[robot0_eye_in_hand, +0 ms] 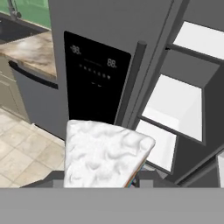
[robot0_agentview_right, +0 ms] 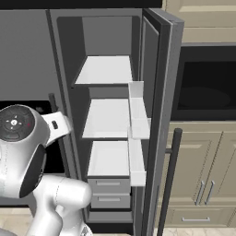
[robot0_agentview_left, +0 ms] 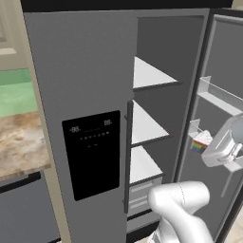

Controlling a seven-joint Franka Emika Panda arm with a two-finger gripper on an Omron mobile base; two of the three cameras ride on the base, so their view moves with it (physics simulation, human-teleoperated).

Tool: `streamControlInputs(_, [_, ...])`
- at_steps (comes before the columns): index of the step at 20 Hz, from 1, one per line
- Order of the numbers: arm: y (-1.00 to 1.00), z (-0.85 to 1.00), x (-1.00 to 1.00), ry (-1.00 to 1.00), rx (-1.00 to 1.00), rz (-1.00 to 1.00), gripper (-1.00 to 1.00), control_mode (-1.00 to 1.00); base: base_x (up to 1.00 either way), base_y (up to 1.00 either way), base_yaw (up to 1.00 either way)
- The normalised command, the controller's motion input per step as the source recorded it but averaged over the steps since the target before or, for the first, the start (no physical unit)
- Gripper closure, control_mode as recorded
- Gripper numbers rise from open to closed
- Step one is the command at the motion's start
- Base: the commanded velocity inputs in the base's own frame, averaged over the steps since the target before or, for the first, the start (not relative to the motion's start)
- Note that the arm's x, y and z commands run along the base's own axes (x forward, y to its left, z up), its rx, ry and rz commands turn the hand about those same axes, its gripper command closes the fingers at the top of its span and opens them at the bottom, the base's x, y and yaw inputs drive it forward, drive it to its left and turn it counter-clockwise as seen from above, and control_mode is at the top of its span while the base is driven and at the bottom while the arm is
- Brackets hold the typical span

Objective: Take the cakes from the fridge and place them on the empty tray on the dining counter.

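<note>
A wedge of cake (robot0_eye_in_hand: 103, 159) with rough white frosting and coloured layers along its edge sits close in the hand view, hiding the fingertips. My gripper (robot0_agentview_left: 209, 148) is shut on this cake (robot0_agentview_left: 201, 142), holding it in the air just in front of the open right door's bins. The tall grey fridge (robot0_agentview_left: 80, 71) has its left door with the black dispenser panel (robot0_agentview_left: 92, 154) shut. Its right side stands open, showing bare white shelves (robot0_agentview_right: 108, 117) and two drawers below. The tray and the dining counter are out of view.
The open right fridge door (robot0_agentview_left: 223, 95) with clear bins stands close beside the hand. A veined marble counter (robot0_agentview_left: 19, 142) over a dark appliance front (robot0_agentview_left: 23, 209) lies left of the fridge. A wall oven (robot0_agentview_right: 203, 87) and beige cabinets (robot0_agentview_right: 203, 184) are to the right.
</note>
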Motion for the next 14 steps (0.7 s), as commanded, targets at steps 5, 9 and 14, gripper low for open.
streamControlInputs(5, [0.00,0.00,0.00,0.00,0.00,0.00,1.00,1.00,-0.82,-0.03,0.00])
streamControlInputs(9, [0.00,0.00,0.00,0.00,0.00,0.00,1.00,1.00,-1.00,0.00,0.00])
streamControlInputs(14, [0.00,0.00,0.00,0.00,0.00,0.00,1.00,1.00,-0.91,-0.06,-0.12])
